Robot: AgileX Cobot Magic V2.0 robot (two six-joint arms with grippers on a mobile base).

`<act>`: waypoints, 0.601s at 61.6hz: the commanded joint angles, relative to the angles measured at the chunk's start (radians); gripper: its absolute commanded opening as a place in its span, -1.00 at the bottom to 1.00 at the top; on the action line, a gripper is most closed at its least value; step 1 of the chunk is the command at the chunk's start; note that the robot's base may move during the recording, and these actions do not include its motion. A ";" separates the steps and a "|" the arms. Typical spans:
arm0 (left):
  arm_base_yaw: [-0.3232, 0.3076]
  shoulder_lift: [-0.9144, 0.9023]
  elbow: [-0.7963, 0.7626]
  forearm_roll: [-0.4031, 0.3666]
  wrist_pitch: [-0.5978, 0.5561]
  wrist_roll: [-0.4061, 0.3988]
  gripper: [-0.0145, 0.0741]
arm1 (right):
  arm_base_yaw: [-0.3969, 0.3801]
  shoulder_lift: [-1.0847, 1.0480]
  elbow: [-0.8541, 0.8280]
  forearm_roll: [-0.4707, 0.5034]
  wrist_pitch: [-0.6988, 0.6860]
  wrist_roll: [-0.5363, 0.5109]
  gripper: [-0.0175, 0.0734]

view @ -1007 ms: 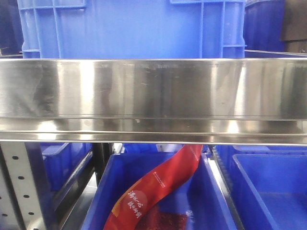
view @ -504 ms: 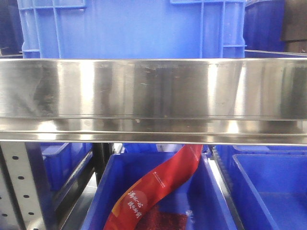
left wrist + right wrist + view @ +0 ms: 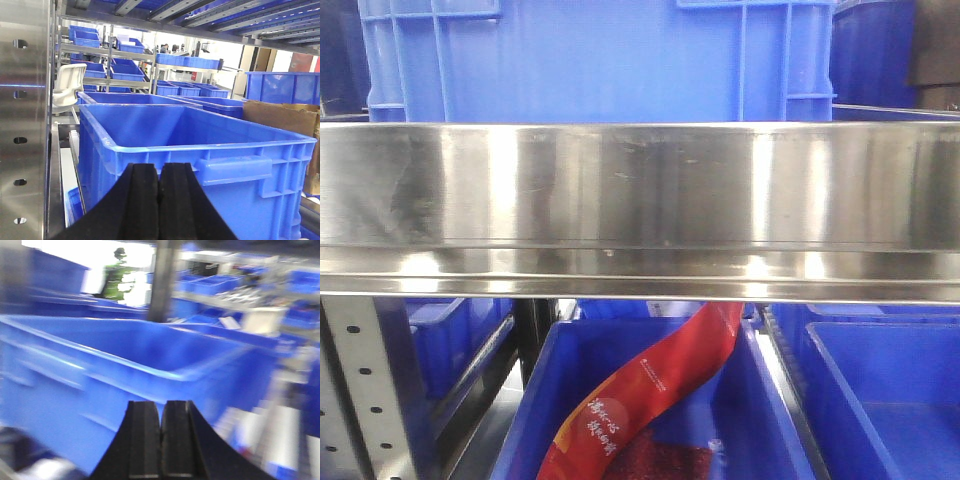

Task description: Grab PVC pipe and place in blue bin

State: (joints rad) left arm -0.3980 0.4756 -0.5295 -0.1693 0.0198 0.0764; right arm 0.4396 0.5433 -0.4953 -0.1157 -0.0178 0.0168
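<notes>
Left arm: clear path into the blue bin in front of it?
Probably yes. The left gripper, jaws shut and empty, sits just below the blue bin rim; the bin is open-topped and nothing blocks it. No pipe visible.

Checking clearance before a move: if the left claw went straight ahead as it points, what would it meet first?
Most likely the near wall of the blue bin, just beyond the shut left claw; depth is unclear.

Front view: level, pressed close to steel shelf rail (image 3: pixel 640 200); blue bin (image 3: pixel 600 60) above rail, lower bins below.
Left wrist view: looks forward over closed gripper (image 3: pixel 159 200), close to bin (image 3: pixel 200 165), racks far behind.
Right wrist view: same low angle over gripper (image 3: pixel 161 440), blurred, bin (image 3: pixel 115 375) near.
Both wrist views show big blue bin; whether same one, cannot tell.
</notes>
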 commanded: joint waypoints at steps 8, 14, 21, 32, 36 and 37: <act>-0.005 -0.004 0.001 -0.005 -0.015 -0.001 -0.92 | -0.241 -0.186 0.190 0.064 -0.069 -0.063 -0.98; -0.005 -0.004 0.001 -0.005 -0.015 -0.001 -0.92 | -0.319 -0.277 0.280 0.104 -0.085 -0.063 -0.98; -0.005 -0.004 0.001 -0.005 -0.015 -0.001 -0.92 | -0.368 -0.391 0.372 0.142 -0.100 -0.063 -0.98; -0.005 -0.004 0.001 -0.005 -0.015 -0.001 -0.92 | -0.377 -0.543 0.495 0.203 -0.092 -0.063 -0.98; -0.005 -0.004 0.002 -0.005 -0.014 -0.001 -0.92 | -0.379 -0.543 0.495 0.227 -0.040 -0.061 -0.98; -0.005 -0.004 0.002 -0.005 -0.014 -0.001 -0.92 | -0.379 -0.543 0.495 0.227 -0.025 -0.061 -0.98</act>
State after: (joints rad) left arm -0.3980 0.4756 -0.5295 -0.1708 0.0198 0.0764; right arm 0.0655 0.0123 -0.0081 0.0814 -0.0745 -0.0377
